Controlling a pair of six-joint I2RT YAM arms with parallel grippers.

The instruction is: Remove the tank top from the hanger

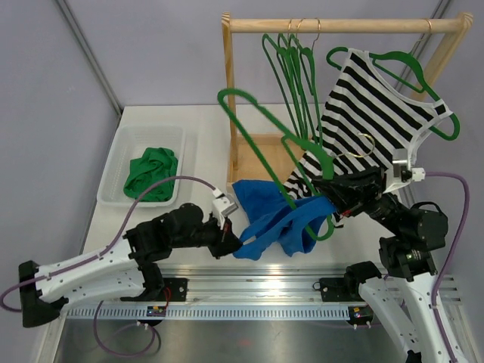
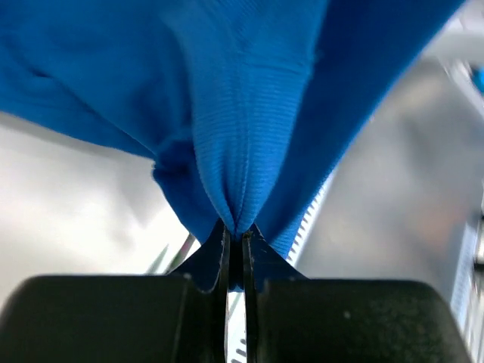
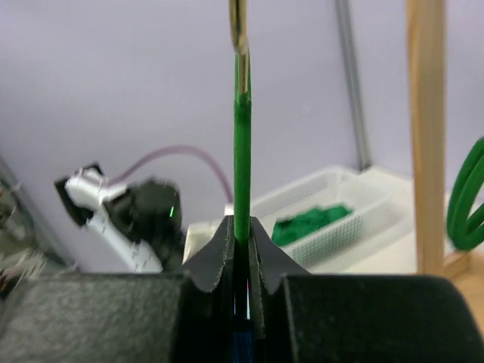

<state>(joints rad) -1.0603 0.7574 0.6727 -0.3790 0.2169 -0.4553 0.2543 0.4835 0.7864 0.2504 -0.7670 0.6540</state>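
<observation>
The blue tank top (image 1: 268,219) hangs bunched over the lower arm of a large green hanger (image 1: 261,132), which is tilted above the table's front. My right gripper (image 1: 327,189) is shut on that hanger's green rod (image 3: 242,162) next to its metal hook. My left gripper (image 1: 236,243) is shut on a fold at the tank top's lower left edge. In the left wrist view the blue fabric (image 2: 242,113) covers much of the upper frame and is pinched between my left gripper's (image 2: 237,236) tips. The right gripper (image 3: 242,227) clamps the rod upright.
A wooden rack (image 1: 229,91) stands at the back with several empty green hangers (image 1: 295,64) and a black-and-white striped top (image 1: 370,113) on a hanger. A white basket (image 1: 121,147) holding green cloth (image 1: 151,174) sits at the left; it also shows in the right wrist view (image 3: 355,215).
</observation>
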